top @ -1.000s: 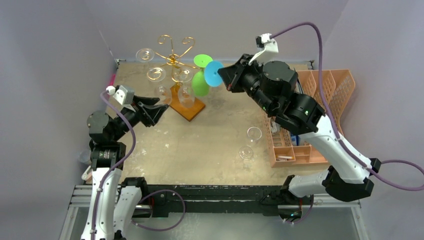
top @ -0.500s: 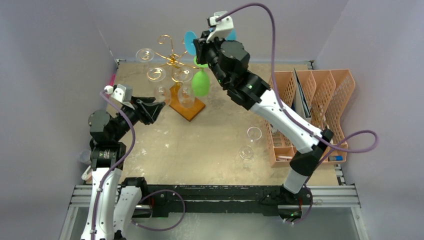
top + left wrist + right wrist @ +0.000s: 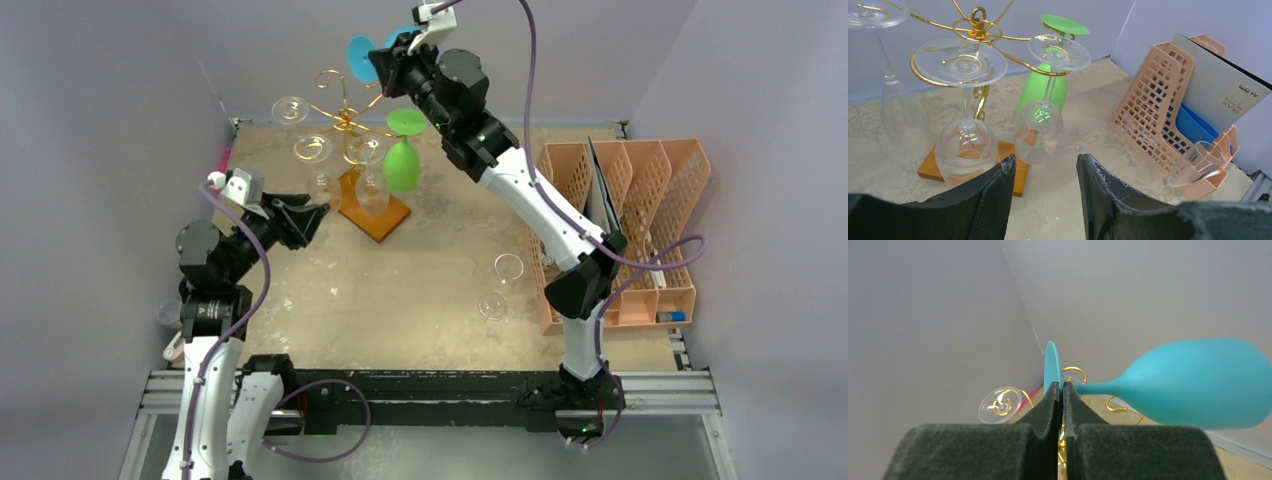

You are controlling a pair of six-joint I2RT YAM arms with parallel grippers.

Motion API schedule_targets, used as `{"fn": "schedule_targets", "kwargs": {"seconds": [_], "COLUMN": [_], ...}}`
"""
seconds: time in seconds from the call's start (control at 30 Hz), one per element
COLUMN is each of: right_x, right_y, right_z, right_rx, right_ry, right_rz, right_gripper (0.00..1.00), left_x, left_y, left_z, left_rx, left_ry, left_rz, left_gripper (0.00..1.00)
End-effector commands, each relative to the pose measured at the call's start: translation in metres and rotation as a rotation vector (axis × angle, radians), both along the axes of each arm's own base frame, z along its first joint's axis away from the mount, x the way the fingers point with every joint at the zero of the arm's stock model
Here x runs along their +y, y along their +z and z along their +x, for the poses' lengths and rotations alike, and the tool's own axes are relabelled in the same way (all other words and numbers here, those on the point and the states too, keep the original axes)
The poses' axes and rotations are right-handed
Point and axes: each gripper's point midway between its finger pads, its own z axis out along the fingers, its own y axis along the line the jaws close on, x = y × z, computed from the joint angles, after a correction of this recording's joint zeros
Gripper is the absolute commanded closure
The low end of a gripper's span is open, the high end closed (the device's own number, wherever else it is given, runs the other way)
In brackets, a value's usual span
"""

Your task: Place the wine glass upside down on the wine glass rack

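Observation:
The gold wire wine glass rack [image 3: 344,113] stands on its wooden base [image 3: 383,222] at the back left of the table. Several clear glasses and a green glass [image 3: 402,166] hang from it upside down. High above and just behind the rack, my right gripper [image 3: 384,62] is shut on the foot of a blue wine glass [image 3: 360,52]. In the right wrist view the blue wine glass [image 3: 1203,382] lies sideways, its foot pinched between the fingers [image 3: 1051,405], with rack wire [image 3: 1075,372] below. My left gripper [image 3: 306,216] hangs open and holds nothing, left of the rack base [image 3: 1015,175].
An orange mesh organizer [image 3: 640,230] with papers stands at the right edge. One clear glass stands on the table beside it. The left wrist view shows the organizer [image 3: 1158,120] and a clear glass [image 3: 1198,162] near it.
My right arm has carried the blue glass back and to the left, from the rack's right side to behind its top. The left arm has not moved.

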Motion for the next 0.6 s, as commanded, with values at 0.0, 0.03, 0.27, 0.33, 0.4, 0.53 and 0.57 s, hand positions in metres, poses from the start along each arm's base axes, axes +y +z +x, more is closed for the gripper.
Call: {"fn": "schedule_targets", "kwargs": {"seconds": [0.0,0.03,0.27,0.33,0.4,0.53,0.57], "right_x": [0.005,0.006,0.019,0.024,0.029,0.038,0.039], "right_y": [0.04,0.038,0.031,0.028,0.023,0.009,0.006], "right_z": [-0.004,-0.002,0.008,0.011,0.014,0.025,0.027], "right_rx": [-0.045,-0.036,0.009,0.02,0.025,0.057,0.072], "right_ry": [0.143,0.163,0.28,0.31,0.346,0.39,0.394], "right_rz": [0.159,0.167,0.219,0.23,0.235,0.251,0.261], "right_gripper": [1.0,1.0,1.0,1.0,1.0,1.0,1.0], "left_x": [0.001,0.001,0.001,0.001,0.001,0.001,0.001], "left_y": [0.02,0.02,0.02,0.019,0.019,0.019,0.018], "left_z": [-0.003,-0.003,-0.003,-0.002,-0.003,-0.002,-0.002], "left_rx": [-0.054,-0.054,-0.054,-0.052,-0.053,-0.05,-0.05], "left_ry": [0.009,0.009,0.008,0.009,0.007,0.007,0.007], "left_rz": [-0.002,-0.002,-0.004,-0.004,-0.004,-0.004,-0.004], "left_gripper": [0.53,0.53,0.53,0.53,0.53,0.53,0.53]}}
